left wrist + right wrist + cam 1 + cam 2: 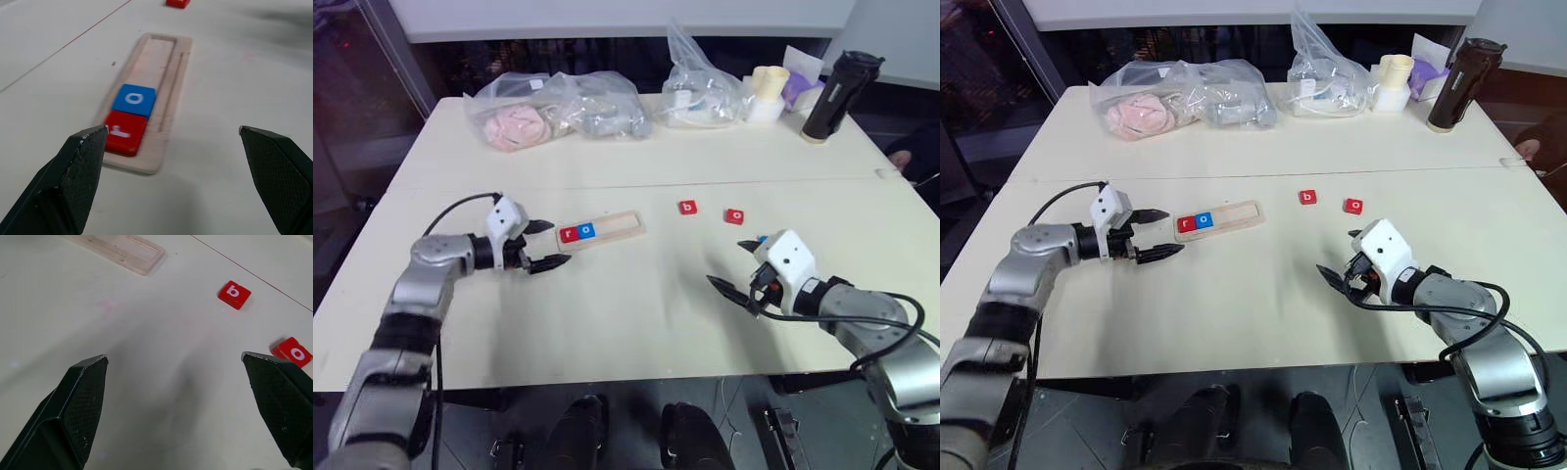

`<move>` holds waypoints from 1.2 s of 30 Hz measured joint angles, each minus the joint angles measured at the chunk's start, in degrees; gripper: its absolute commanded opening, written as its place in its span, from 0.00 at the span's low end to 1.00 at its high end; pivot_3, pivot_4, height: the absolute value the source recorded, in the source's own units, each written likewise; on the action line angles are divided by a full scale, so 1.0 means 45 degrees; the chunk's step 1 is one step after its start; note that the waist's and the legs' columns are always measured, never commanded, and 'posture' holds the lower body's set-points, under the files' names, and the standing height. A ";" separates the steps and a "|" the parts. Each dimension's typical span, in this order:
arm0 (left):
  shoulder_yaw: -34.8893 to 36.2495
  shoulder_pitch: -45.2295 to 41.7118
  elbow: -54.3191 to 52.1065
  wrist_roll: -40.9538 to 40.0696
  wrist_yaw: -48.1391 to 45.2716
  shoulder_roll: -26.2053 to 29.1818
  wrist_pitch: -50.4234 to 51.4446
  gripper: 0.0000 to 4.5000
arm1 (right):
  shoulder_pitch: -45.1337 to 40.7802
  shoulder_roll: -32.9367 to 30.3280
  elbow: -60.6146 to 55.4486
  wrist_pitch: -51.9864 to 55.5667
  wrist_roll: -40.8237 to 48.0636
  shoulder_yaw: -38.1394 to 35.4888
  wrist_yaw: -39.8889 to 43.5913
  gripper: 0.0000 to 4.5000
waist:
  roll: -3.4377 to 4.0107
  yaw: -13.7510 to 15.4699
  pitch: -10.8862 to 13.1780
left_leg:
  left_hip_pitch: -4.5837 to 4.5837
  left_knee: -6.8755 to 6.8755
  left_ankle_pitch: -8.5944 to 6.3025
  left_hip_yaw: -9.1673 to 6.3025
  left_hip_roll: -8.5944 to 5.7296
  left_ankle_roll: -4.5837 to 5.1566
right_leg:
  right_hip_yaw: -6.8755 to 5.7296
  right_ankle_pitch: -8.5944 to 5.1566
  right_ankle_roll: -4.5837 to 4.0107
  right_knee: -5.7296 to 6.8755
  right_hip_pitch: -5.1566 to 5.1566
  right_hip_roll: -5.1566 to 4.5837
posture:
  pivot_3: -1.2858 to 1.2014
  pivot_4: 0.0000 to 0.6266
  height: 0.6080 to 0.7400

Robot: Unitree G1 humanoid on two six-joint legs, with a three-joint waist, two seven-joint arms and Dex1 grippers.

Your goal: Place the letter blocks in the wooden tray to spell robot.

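Inside wooden tray (625, 227) — 2 blocks: r (570, 234), o (586, 231).

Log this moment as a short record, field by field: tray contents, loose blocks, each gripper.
tray: wooden tray lies flat on the table
in tray: red r block at the tray's left end, blue o block touching it on its right; rest of the slot bare
loose blocks: red b block and red o block on the table right of the tray, apart from each other
left gripper: open, holding nothing, just left of the tray's r end
right gripper: open, holding nothing, nearer the robot than the loose blocks
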 measured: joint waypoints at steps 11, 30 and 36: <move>-0.0576 -0.3234 0.6418 0.2029 -0.1658 -0.0590 -0.2619 1.00 | 0.0512 0.0195 -0.0613 0.0199 -0.0009 0.0063 -0.0647 1.00 | -0.0036 -0.0025 0.0020 | -0.0008 0.0014 -0.0003 0.0000 0.0000 0.0011 | -0.0011 0.0009 0.0027 0.0023 -0.0008 0.0019 | 0.52 0.24 0.88; -0.0424 -0.4589 0.8886 0.3776 -0.1096 -0.1068 -0.3185 1.00 | 0.0788 0.0194 -0.1027 0.0417 -0.0013 0.0070 -0.0873 1.00 | -0.0065 -0.0029 0.0035 | -0.0015 0.0047 -0.0002 0.0001 -0.0005 0.0017 | -0.0013 0.0026 0.0059 0.0042 -0.0003 0.0037 | 0.52 0.24 0.88; -0.0424 -0.4820 0.9014 0.4329 -0.1030 -0.1189 -0.3204 1.00 | 0.0995 0.0193 -0.1169 0.0473 -0.0022 0.0063 -0.0951 1.00 | -0.0066 -0.0020 0.0032 | -0.0014 0.0063 -0.0002 0.0001 -0.0006 0.0018 | -0.0013 0.0030 0.0065 0.0048 0.0005 0.0038 | 0.52 0.24 0.88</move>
